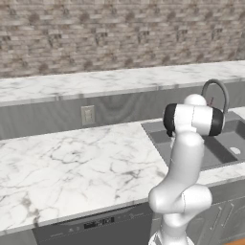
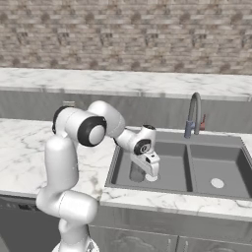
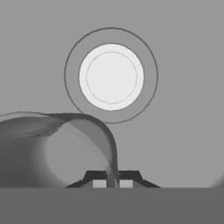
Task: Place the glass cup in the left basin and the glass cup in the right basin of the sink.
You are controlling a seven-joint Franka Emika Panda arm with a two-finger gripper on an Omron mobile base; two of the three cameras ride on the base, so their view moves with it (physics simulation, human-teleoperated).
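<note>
The glass cup (image 3: pixel 52 144) hangs from my fingers (image 3: pixel 112 181), which are pinched nearly shut on its thin rim wall, and it sits low inside the left basin of the sink (image 2: pixel 147 194), just above the dark floor and beside the pale left drain (image 3: pixel 111 76). In the right base view the glass (image 2: pixel 138 172) shows faintly under my hand. I judge this the placing of the first cup: next I should lower until it rests, part my fingers, then lift straight out, clear of the divider (image 2: pixel 188 167) and faucet (image 2: pixel 194 113).
</note>
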